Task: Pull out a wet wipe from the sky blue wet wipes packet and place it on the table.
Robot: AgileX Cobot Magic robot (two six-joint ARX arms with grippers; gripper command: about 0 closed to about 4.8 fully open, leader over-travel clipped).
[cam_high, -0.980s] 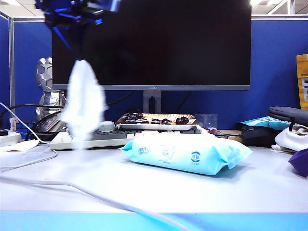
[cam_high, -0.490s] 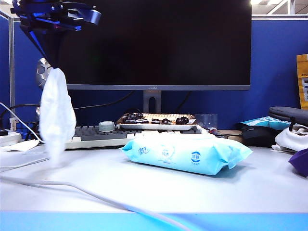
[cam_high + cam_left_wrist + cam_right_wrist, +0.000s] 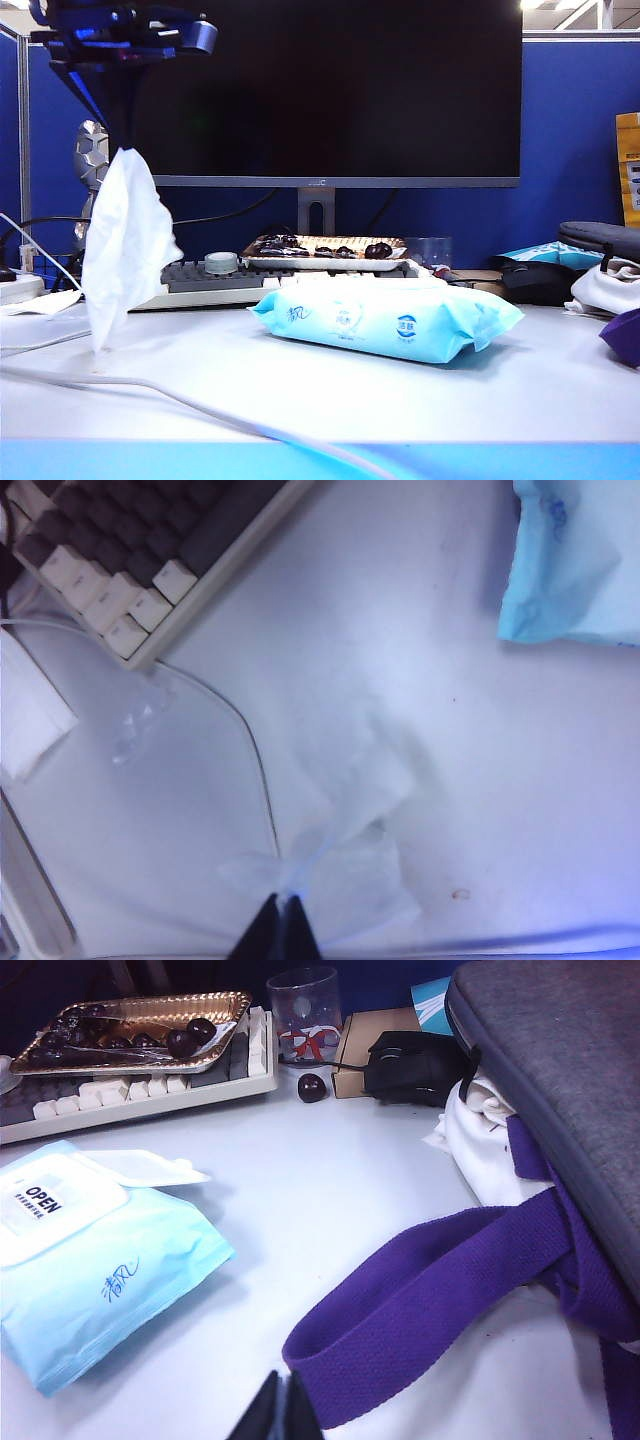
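Observation:
My left gripper hangs high over the left of the table, shut on the top corner of the wet wipe. The white sheet dangles limp and its lower tip reaches close to the table top. In the left wrist view the gripper pinches the wrinkled wet wipe above the table. The sky blue wet wipes packet lies mid-table, to the right of the wipe, its white flap lifted. My right gripper is shut on nothing, low over the table beside a purple strap.
A keyboard and a tray of dark fruit sit behind the packet, under a monitor. White cables cross the left front. A grey bag, a mouse and a glass crowd the right.
My left gripper has carried the wet wipe leftward, away from the packet. The wipe has swung and now hangs with its tip lower. The right arm has not moved.

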